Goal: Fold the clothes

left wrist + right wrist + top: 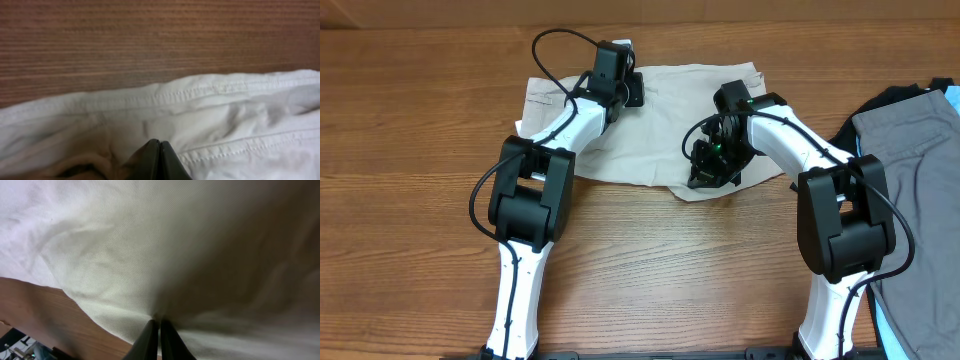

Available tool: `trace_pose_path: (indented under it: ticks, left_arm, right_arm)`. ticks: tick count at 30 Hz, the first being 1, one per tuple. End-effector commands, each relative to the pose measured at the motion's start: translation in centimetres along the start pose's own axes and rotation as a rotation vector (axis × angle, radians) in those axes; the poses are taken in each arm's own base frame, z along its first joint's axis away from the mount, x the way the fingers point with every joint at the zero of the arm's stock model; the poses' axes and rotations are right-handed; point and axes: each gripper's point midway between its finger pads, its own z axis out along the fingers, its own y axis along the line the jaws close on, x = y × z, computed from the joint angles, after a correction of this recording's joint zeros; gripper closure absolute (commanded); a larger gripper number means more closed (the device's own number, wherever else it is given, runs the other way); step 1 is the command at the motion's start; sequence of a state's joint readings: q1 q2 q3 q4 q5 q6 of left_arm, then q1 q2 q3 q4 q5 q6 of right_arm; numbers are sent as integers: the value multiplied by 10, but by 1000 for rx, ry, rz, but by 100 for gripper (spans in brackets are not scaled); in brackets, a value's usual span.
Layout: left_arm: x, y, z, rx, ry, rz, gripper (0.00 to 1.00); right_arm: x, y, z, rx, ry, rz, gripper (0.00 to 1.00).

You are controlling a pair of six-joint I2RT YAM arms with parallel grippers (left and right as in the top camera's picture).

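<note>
The clothes, a pair of cream shorts (670, 110), lie spread on the wooden table (640, 270). My left gripper (623, 88) is at their far edge. In the left wrist view its tips (160, 143) are shut, and the stitched waistband (200, 92) puckers around them. My right gripper (713, 168) is at the near hem. Its fingers (159, 324) are shut on a pinch of the shorts (175, 255), and the fabric draws taut toward the tips, raised off the wood.
A grey garment (915, 160) lies over a black one (880, 105) at the right edge of the table, with a light blue item (952, 95) beside them. Bare wood (150, 40) runs beyond the waistband.
</note>
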State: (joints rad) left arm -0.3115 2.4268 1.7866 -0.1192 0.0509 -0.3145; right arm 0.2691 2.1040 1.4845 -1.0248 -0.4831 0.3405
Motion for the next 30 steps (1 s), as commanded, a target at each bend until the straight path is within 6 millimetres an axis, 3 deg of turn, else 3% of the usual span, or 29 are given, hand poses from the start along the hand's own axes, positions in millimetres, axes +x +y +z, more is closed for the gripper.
trace_pose_path:
  ticks: [1, 4, 6, 8, 11, 14, 18, 20, 25, 30]
  left_arm:
    - [-6, 22, 8, -22, -25, -15, 96]
    - [-39, 0, -13, 65, -72, -9, 96]
    - [-82, -24, -53, 127, -125, 0, 96]
    - [-103, -32, -86, 130, -129, 0, 95]
    - [-113, -29, -129, 106, -80, -17, 88]
    - [-100, -12, -159, 60, 17, -50, 80]
    - [-78, 33, -157, -13, 118, -116, 81]
    - [-55, 72, -146, -67, 200, -178, 81]
    - [-9, 102, -117, 10, 362, -299, 85]
    - [29, 141, -90, -46, 447, -367, 86]
  right_arm:
    - [2, -1, 2, -1, 8, 8, 92]
    - [0, -4, 2, 20, -2, 7, 92]
    - [-1, -8, 2, 38, -7, 8, 92]
    - [0, -8, 2, 38, -5, 10, 92]
    - [0, -8, 2, 38, -5, 10, 91]
    - [-1, -7, 2, 37, -8, 8, 91]
    - [-1, -7, 2, 36, -9, 8, 90]
    - [-2, -7, 2, 35, -11, 6, 89]
    - [-3, -7, 2, 34, -14, 5, 87]
    - [-3, -7, 2, 34, -14, 5, 86]
